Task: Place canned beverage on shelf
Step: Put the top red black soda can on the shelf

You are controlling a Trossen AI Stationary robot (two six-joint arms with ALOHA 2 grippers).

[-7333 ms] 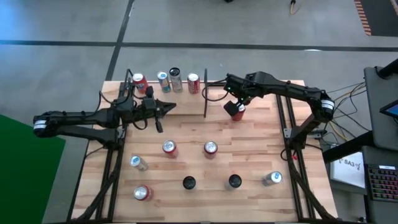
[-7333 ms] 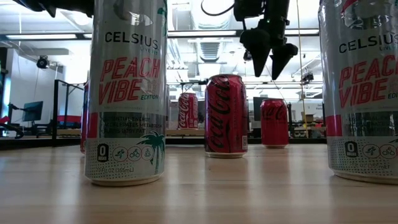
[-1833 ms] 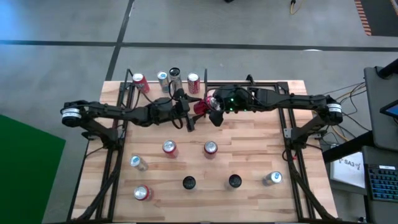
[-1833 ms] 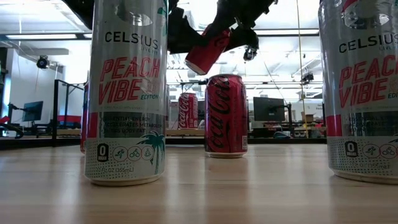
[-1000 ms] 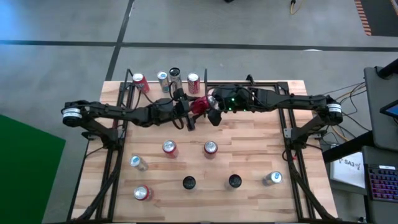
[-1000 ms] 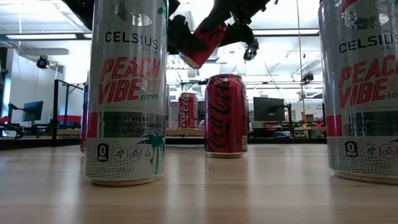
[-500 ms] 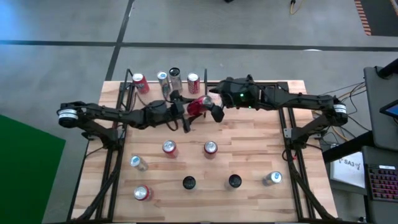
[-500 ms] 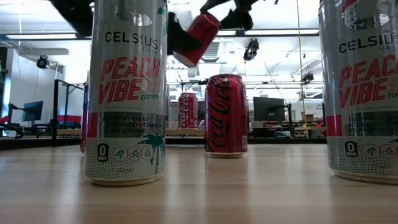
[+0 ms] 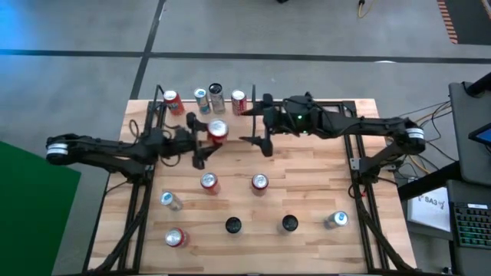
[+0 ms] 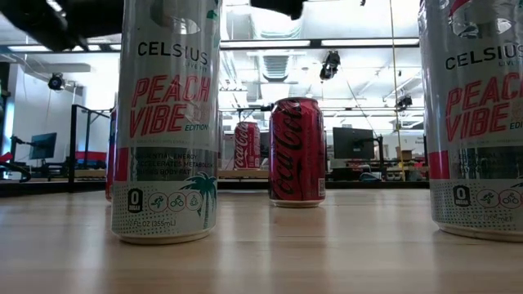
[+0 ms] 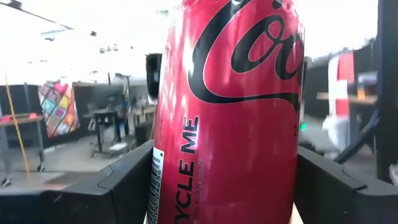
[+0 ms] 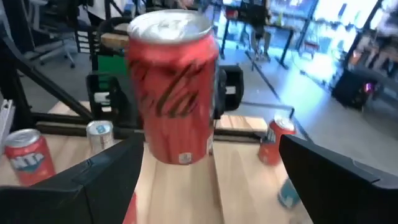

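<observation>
Left gripper (image 9: 205,141) grips red can (image 9: 218,130); right gripper (image 9: 261,128) spread nearby.

We see a robotics lab or workshop inside a large open hall. The wooden table (image 9: 307,192) stands on a grey concrete floor (image 9: 92,77) with dark lines painted on it. Behind the table, long ceiling lights (image 10: 359,42) and exposed ducts (image 10: 274,65) run overhead. Farther back there are desks with a monitor (image 10: 353,143) and a black metal frame (image 10: 82,139). At the side, cables (image 9: 433,115) lead to a keyboard (image 9: 469,222). Something colourful, perhaps a poster (image 11: 57,107), hangs in the blurry background.
</observation>
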